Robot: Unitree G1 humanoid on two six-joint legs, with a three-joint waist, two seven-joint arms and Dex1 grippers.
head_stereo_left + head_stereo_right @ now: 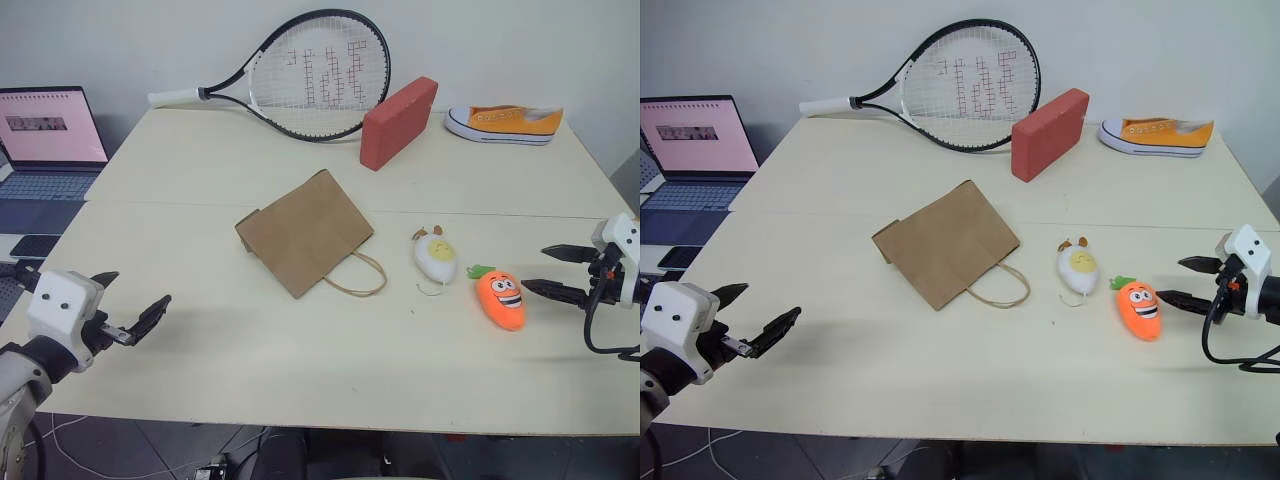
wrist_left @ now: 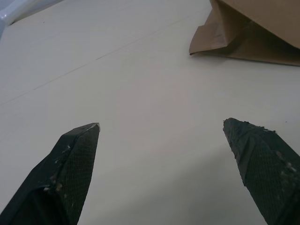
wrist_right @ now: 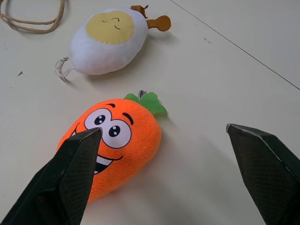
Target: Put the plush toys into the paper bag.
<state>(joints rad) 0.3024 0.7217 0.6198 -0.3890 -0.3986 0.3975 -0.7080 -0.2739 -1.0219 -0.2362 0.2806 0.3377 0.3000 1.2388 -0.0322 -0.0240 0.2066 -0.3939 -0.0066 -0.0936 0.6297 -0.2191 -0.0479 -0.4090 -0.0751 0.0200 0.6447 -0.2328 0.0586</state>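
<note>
The brown paper bag (image 1: 305,231) lies flat on the table's middle, its tan loop handles (image 1: 357,274) toward the front right. To the bag's right lies the white egg plush (image 1: 435,257) with a yellow face patch. The orange carrot plush (image 1: 500,298) with a green top lies just right of the egg. My right gripper (image 1: 547,271) stands open just right of the carrot, apart from it; the right wrist view has the carrot (image 3: 115,140) and the egg (image 3: 108,41) ahead of the fingers. At the front left, my left gripper (image 1: 135,300) hangs open over bare table, well short of the bag (image 2: 253,33).
Along the table's (image 1: 300,370) far side lie a tennis racket (image 1: 300,75), a red brick-shaped block (image 1: 399,121) and an orange-and-white sneaker (image 1: 505,123). An open laptop (image 1: 48,140) stands on a separate surface at the far left.
</note>
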